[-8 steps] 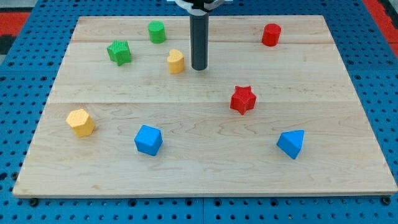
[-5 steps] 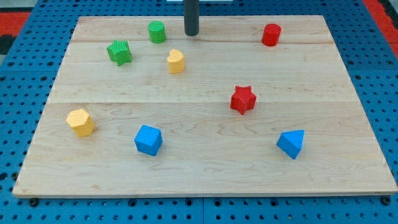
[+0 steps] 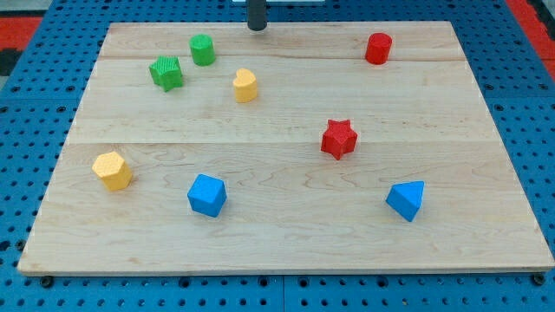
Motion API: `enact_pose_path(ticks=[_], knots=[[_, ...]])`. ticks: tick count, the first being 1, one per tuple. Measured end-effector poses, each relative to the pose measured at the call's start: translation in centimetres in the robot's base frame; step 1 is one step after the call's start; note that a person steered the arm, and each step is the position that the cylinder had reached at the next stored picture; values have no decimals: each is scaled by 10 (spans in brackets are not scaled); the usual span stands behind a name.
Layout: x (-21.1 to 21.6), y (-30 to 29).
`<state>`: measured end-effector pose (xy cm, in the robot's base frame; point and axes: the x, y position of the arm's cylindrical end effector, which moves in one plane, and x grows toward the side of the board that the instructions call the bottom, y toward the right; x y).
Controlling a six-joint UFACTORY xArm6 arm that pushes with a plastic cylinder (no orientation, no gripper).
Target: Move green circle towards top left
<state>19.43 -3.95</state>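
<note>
Bringing my tip (image 3: 257, 28), a bare rod without fingers, behind the green circle (image 3: 202, 49) on its lower-right side should drive it top-left across the bench (image 3: 277, 251), clear of the green star (image 3: 165, 73).

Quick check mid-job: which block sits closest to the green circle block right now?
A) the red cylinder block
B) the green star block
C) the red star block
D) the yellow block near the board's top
B: the green star block sits just down-left of the green circle block, nearer than any other block; my tip is up-right of the circle, apart from it.
</note>
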Motion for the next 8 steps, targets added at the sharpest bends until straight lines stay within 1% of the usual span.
enact_pose_path(ticks=[1,2,3,4,5,6,7,8], knots=[[0,-8],[17,-36],[36,22],[69,-34],[78,-91],[61,-92],[49,-120],[50,-150]])
